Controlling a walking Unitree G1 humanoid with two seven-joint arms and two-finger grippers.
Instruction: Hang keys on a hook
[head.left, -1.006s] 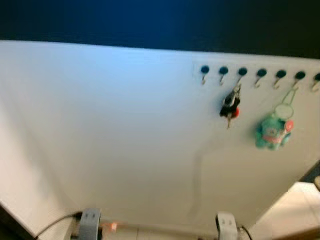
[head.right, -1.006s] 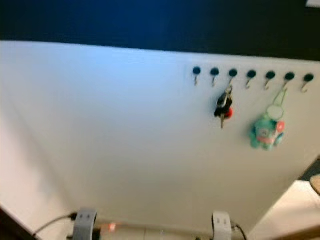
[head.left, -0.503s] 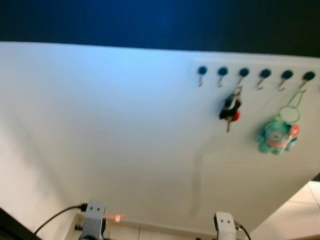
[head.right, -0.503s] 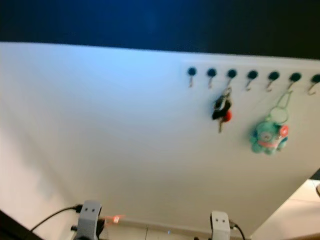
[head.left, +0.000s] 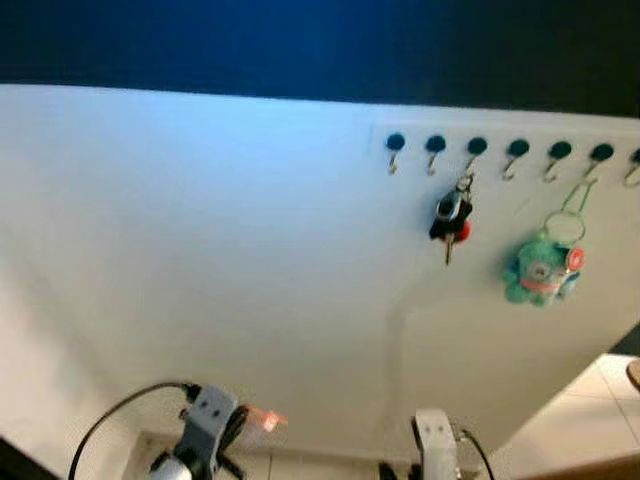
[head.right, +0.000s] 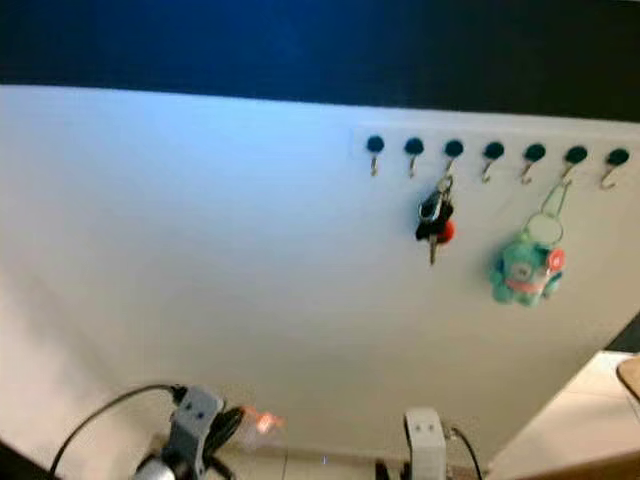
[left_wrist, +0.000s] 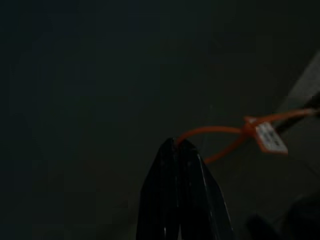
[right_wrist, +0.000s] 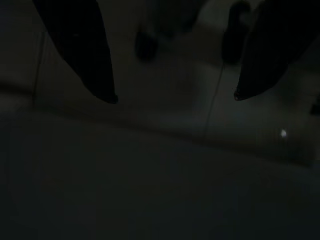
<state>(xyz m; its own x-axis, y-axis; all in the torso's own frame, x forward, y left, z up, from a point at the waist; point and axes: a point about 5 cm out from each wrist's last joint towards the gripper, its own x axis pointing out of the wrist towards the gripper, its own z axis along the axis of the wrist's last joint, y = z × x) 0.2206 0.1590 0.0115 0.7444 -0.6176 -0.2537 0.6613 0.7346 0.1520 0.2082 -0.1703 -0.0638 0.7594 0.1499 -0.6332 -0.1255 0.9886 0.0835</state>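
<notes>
Left end effector (left_wrist: 177, 150), fingers pressed together, is pinching thin orange cord loop with white tag (left_wrist: 235, 134): light, floppy. Right end effector (right_wrist: 172, 97) is hanging spread.

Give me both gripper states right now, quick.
Left gripper: shut on an orange cord loop with a white tag.
Right gripper: open, holding nothing.

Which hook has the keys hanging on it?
The third hook from the left holds the keys, a dark bunch with a red bit. The sixth hook holds a teal plush toy; the other hooks are bare.
</notes>
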